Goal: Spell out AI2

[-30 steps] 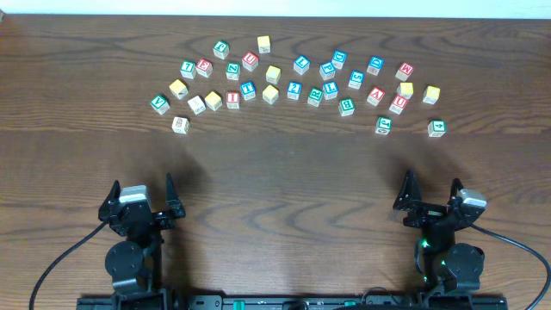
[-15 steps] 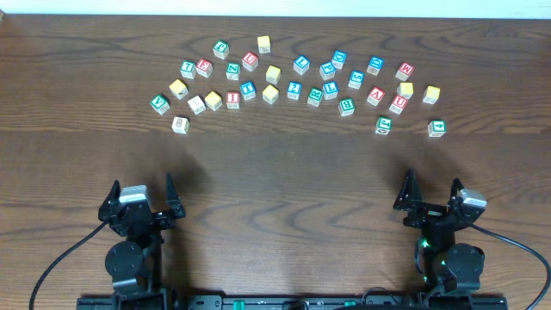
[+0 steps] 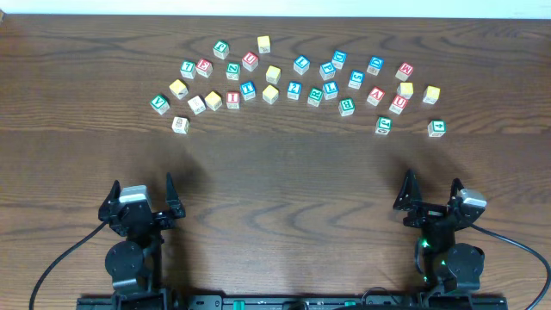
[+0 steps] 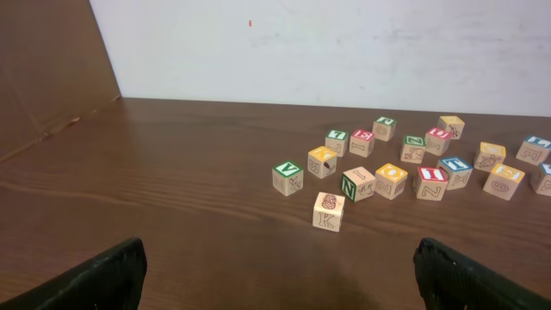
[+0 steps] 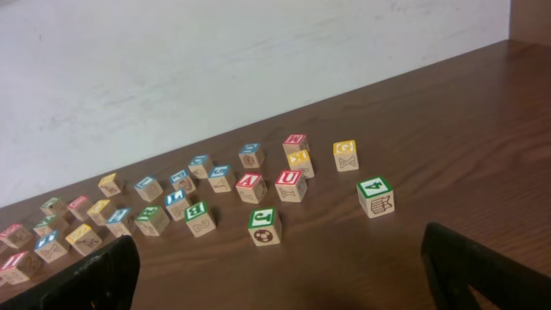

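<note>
Overhead, you have both arms parked at the near edge of the tabletop [image 3: 275,172], well apart from the scatter of cubes along the far side. Your left claw [image 3: 142,188] is released, its fingers spread wide with nothing between them; the left wrist view shows the same, with only the two dark fingertips [image 4: 99,275] at the bottom corners and bare wood in the gap. Your right claw [image 3: 433,184] is likewise released and empty, its fingertips [image 5: 482,267] framing open wood in the right wrist view.

The three cubes you need lie apart from one another within the scatter. The red A cube [image 3: 375,96] sits toward the right end, just beside the red U cube [image 3: 397,104]; from the right wrist you see the pair side by side, the A [image 5: 250,186] left of the U [image 5: 290,184]. The red I cube [image 3: 232,99] sits toward the left end, just beside the blue I cube [image 3: 248,89], and it shows from the left wrist too [image 4: 429,181]. The blue 2 cube [image 3: 294,89] lies between them, near the middle of the group. A green 4 cube [image 3: 437,127] stands alone at the right end, nearest your right claw
</note>
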Available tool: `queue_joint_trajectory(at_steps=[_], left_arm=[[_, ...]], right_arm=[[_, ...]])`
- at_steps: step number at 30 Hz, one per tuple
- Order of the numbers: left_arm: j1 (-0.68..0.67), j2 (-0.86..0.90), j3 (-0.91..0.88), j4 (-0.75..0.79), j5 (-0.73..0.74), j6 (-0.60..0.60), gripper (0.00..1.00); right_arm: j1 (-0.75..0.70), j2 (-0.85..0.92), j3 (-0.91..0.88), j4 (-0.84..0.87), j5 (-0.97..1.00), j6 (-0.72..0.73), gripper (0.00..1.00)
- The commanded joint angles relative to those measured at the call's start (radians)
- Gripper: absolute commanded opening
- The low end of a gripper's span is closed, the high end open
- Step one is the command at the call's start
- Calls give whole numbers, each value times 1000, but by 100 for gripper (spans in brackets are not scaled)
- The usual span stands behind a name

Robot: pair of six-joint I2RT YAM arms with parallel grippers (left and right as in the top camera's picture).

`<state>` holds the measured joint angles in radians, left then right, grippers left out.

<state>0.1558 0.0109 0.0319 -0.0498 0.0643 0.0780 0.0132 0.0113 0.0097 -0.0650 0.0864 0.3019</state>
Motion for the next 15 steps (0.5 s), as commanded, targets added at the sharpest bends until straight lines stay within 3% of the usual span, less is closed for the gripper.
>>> queue_joint_trajectory(at_steps=[1,15], left_arm=[[-2,-7,-28,-15,-5,-8,98],[-2,-7,-28,-11,-5,-8,98]], right_arm=[[-5,-5,-4,2,12,-12,99],[-5,-5,-4,2,11,-84,99]])
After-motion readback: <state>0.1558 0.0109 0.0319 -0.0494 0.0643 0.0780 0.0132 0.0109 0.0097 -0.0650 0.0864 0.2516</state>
